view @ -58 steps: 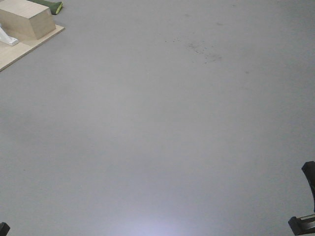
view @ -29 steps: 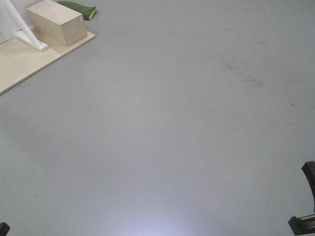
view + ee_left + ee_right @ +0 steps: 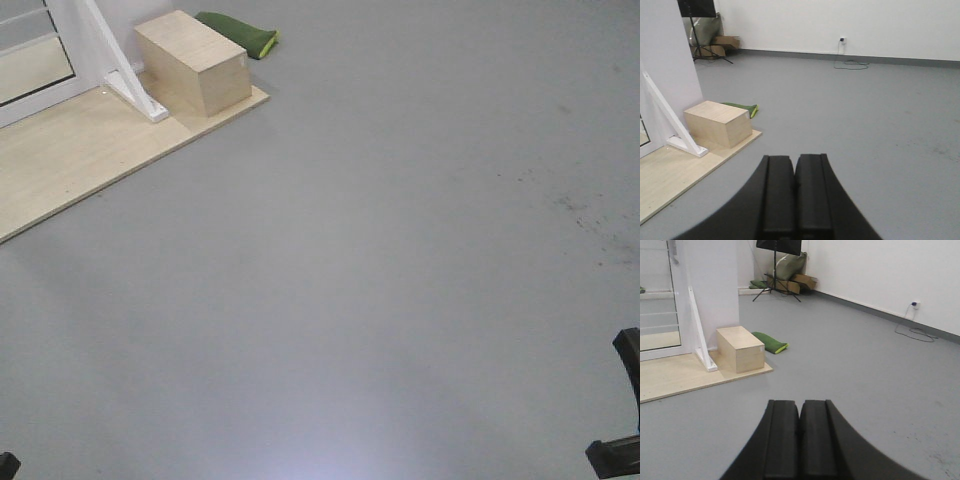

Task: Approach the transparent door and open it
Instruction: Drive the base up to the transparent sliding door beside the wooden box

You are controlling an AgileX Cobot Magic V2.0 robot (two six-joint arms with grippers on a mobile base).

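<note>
Just one glass door [image 3: 655,315], one wooden box [image 3: 740,348].

**Room and Floor**

Grey floor [image 3: 400,250] meets a white wall [image 3: 865,22] with grey skirting [image 3: 890,59] and a wall socket [image 3: 842,39]. A pale wooden platform [image 3: 70,160] carries a wooden box [image 3: 195,62] at its corner; a green cushion [image 3: 240,33] lies just beyond it.

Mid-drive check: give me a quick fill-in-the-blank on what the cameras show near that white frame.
The cushion lying behind the wooden box is ___.
The left gripper and right gripper are both ___.
In the front view, the white brace stands ___ of the box.
Missing: green; shut; left.
</note>
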